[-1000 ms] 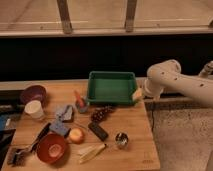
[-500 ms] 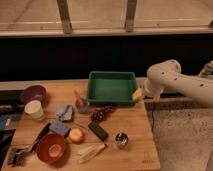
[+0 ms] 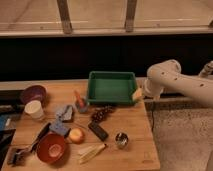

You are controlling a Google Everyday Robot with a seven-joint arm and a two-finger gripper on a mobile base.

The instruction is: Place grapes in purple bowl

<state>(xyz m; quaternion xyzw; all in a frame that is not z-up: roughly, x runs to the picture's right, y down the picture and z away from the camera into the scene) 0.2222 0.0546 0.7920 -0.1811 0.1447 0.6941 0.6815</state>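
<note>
The hand hangs at the right rim of the green tray, spread wide with nothing in it. The grapes lie on the desk just in front of the tray, well apart from the purple bowl at the far left, behind a white cup.

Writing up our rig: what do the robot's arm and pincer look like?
The arm is a smooth, rounded white casing with small dark dots along it. No cables or lettering show. The pincer, at its end by the green tray's right edge, looks pale too.
</note>
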